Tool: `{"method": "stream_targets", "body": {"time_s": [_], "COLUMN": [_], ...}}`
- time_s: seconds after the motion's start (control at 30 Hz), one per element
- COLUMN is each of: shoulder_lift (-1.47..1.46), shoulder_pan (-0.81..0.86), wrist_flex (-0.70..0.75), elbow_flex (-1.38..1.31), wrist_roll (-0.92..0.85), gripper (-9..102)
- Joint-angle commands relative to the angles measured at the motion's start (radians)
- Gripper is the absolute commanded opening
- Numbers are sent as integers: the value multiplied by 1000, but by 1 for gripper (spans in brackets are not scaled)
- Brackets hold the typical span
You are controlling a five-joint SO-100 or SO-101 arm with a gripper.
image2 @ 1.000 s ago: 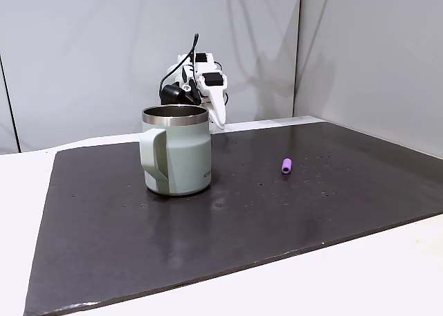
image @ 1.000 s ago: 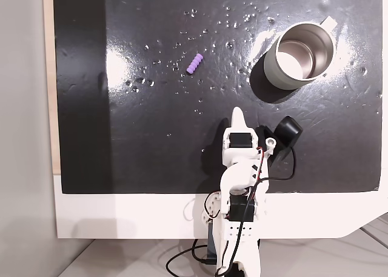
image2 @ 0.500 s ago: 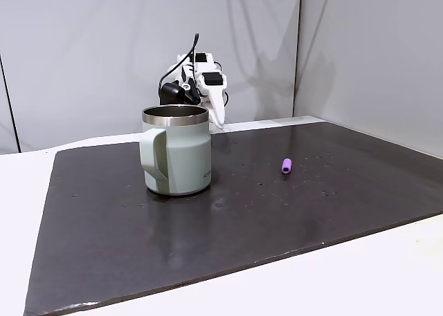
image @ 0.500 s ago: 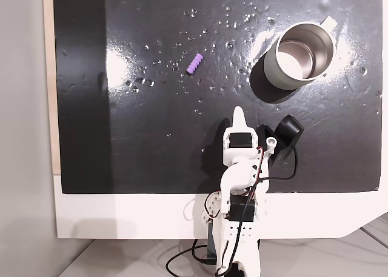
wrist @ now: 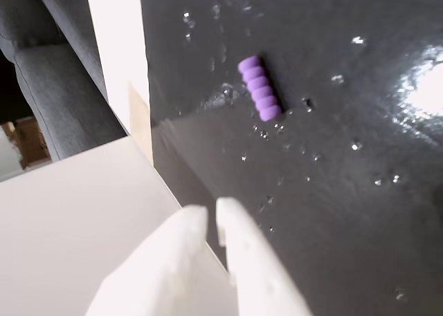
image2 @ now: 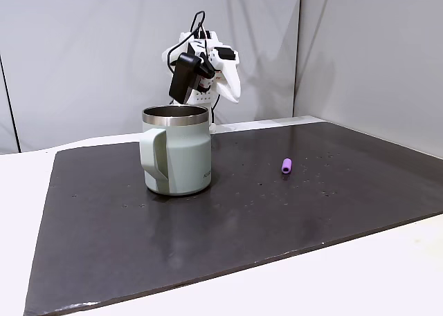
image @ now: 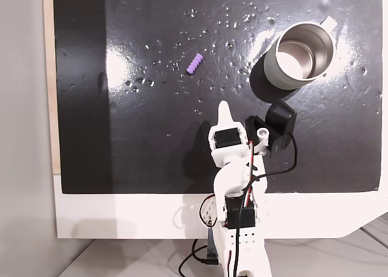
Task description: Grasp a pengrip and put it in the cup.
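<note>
- Dark, glossy matting (image: 151,143) covers a white table (image: 121,213) beneath plain grey walls; specks of glare dot the mat's upper half in a fixed view looking down.
- Lying alone on the mat, the pengrip (image: 194,64) — a lilac ribbed tube — sits left of centre in that view, its long axis on a diagonal, one end toward the upper right and the other toward the lower left.
- From the side, in a fixed view, the pengrip (image2: 286,166) shows almost end-on, flat on the mat and well apart from the cup to its left.
- Closer in, the wrist view shows the pengrip (wrist: 260,88) with five rounded ribs, its long axis running from upper left to lower right of that picture, near the mat's edge.
- Standing upright toward the upper right corner of the mat, the cup (image: 301,55) shows its steel inside, with its handle pointing to the upper right; in the side view the cup (image2: 176,150) turns its handle to the left.
- Raised above the mat on the white arm (image: 239,192), the gripper (image: 225,110) points toward the pengrip but is well short of it.
- Seen from the wrist, the gripper (wrist: 205,216) holds nothing — its two white fingers (wrist: 228,219) are nearly together, with a thin slit between them.
</note>
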Motion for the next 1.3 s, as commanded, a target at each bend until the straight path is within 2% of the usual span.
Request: {"method": "stream_targets", "body": {"time_s": [0.0, 0.23, 0.4, 0.57, 1.0, 1.27], "shoulder_lift": [-146, -468, -715, -847, -1290, -1390], "shoulder_pan": [-20, -52, -78, -109, -232, -236], "wrist_flex": [54, 150, 287, 351, 750, 930], "elbow_flex": [-219, -526, -795, -927, -1537, -1689], "wrist_roll": [-23, -51, -57, -84, -133, -256], "gripper": [0, 0, 3, 3, 5, 5]}}
